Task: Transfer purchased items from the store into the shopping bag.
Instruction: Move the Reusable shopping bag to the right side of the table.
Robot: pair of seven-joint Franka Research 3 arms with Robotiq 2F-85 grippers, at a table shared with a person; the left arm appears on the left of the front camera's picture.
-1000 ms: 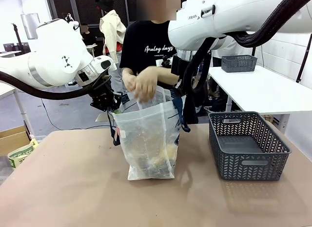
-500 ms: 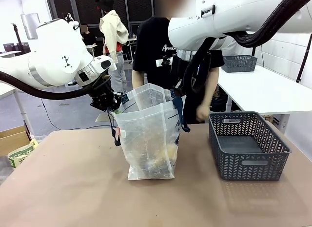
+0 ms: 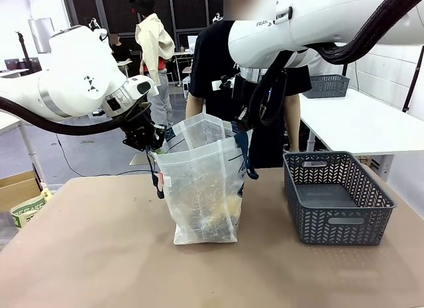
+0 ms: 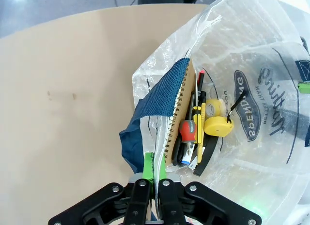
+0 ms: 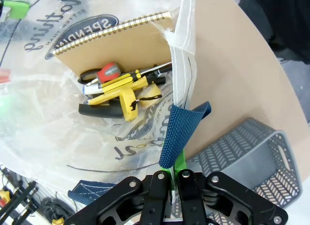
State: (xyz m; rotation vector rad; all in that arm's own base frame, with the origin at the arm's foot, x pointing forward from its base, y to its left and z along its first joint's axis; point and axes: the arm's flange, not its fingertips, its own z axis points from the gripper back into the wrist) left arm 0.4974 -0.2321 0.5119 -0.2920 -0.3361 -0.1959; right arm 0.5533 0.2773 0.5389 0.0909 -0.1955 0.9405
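Bag: the shopping bag (image 3: 202,195) stands upright mid-counter (image 3: 93,255), mouth open to the top, right between the two arms.
Left fingers: the left fingers (image 4: 154,172) are pressed together on the bag's rim on the robot's left side. Thin plastic is pinched between the green pads, with the navy strap (image 4: 162,94) bunched just beside them.
Right fingers: the right fingers (image 5: 174,174) do the same on the opposite rim, the basket side. They're clamped on the plastic, with the other strap flopped over right above the pads.
Key relation: the mouth is stretched along the line between the two pinches, so the opening runs left-right and both arms are tied up holding it.
Items: a brown spiral notebook (image 4: 177,118) sits on edge against the bag wall. A red-and-yellow screwdriver (image 4: 188,130), a yellow round thing (image 4: 215,124) (tape measure, I think) and some dark tools sit next to it.
Store: the grey basket (image 3: 331,225) is on the robot's right of the bag, not touching it, and looks empty from the front.
Person: the person (image 3: 218,69) stands behind the bag at the far side, hands not at the mouth.
Progress: my guess is the transfer is basically done.
Watch out: the soft bag could slump once a pinch lets go.
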